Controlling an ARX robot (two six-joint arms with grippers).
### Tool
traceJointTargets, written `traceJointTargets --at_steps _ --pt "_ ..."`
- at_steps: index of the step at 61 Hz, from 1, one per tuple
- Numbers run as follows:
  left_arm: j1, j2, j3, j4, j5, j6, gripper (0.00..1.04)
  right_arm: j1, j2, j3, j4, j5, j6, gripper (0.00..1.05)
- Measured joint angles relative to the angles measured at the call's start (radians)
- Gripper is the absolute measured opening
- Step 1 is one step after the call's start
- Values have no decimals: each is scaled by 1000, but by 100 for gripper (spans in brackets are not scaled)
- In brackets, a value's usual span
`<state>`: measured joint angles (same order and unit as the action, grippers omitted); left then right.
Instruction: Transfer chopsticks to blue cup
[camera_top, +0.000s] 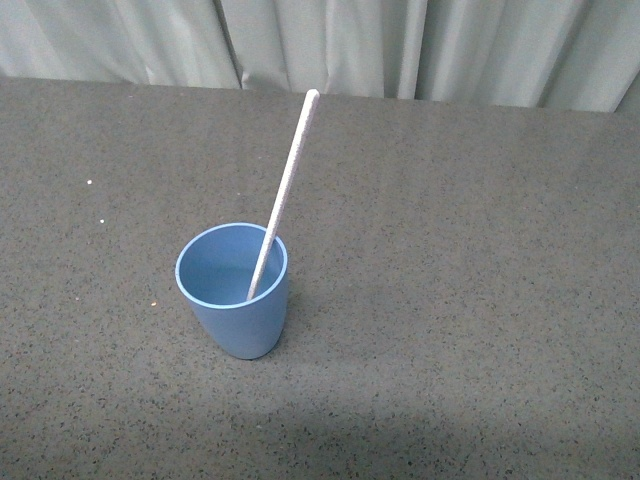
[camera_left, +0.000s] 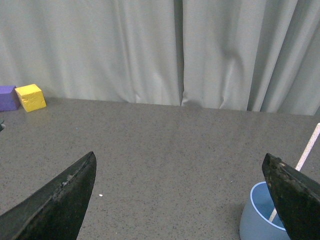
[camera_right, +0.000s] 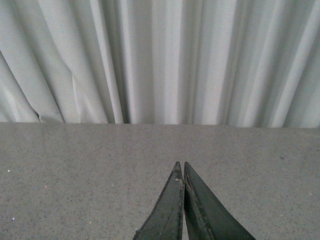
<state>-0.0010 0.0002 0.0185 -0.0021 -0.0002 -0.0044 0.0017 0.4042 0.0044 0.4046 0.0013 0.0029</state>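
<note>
Leaning chopstick (camera_top: 283, 198) in blue cup (camera_top: 237, 310), unlabelled

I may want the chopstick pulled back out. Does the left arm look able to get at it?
Probably yes: the left gripper is open, the chopstick stands clear above the blue cup, nothing between.

No legible text or labels

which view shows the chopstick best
The front view: the whole chopstick shows, its lower end inside the blue cup, leaning on the rim. The left wrist view catches only part of it at the frame edge. The right wrist view shows none.
</note>
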Motion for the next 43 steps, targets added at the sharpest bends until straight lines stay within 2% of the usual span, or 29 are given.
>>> traceJointTargets --at_steps 40,43 --pt "0 0 0 0 0 0 98 0 -233 0 -231 0 0 1" --pt "0 0 0 0 0 0 98 0 -295 1 -314 0 0 1"
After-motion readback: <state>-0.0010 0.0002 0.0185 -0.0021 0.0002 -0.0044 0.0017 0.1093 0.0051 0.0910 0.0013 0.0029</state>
